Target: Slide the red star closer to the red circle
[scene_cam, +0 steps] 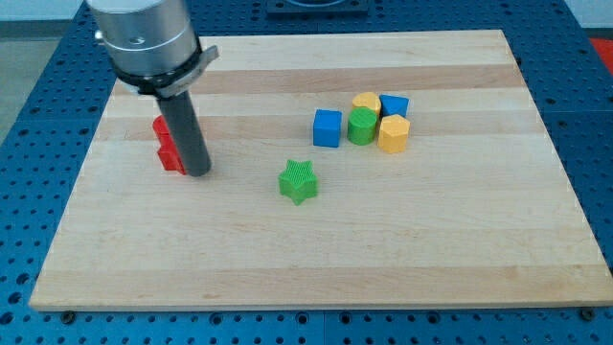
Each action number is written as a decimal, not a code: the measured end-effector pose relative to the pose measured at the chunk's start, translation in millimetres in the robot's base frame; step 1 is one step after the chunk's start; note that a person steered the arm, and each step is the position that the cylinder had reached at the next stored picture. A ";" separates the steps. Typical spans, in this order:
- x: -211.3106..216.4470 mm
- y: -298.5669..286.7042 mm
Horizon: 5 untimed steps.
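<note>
My tip (196, 172) stands on the wooden tabletop (316, 259) at the view's left, touching or just beside two red blocks (167, 144) that sit close together behind the rod (188, 129). The rod covers their right sides, so I cannot tell which is the red star and which the red circle, nor whether they touch. There are no fingers on this arm, only the plain rod, so nothing is held. If the star is the lower piece, a short, slow push toward the view's top would likely close what gap remains; a hard shove risks knocking both away together. Well apart, toward the view's right, lie a green star (298, 181), a blue cube (327, 127), a green cylinder (362, 126), a yellow hexagonal block (394, 133), a second yellow block (366, 100) and a second blue block (394, 104), the last two partly hidden behind their neighbours, their shapes unclear.
</note>
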<state>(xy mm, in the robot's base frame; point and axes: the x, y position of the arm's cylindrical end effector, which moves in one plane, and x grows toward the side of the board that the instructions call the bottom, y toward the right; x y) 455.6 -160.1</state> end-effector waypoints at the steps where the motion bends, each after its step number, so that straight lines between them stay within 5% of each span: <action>1: 0.0 -20.0; 5: -10.1 7.9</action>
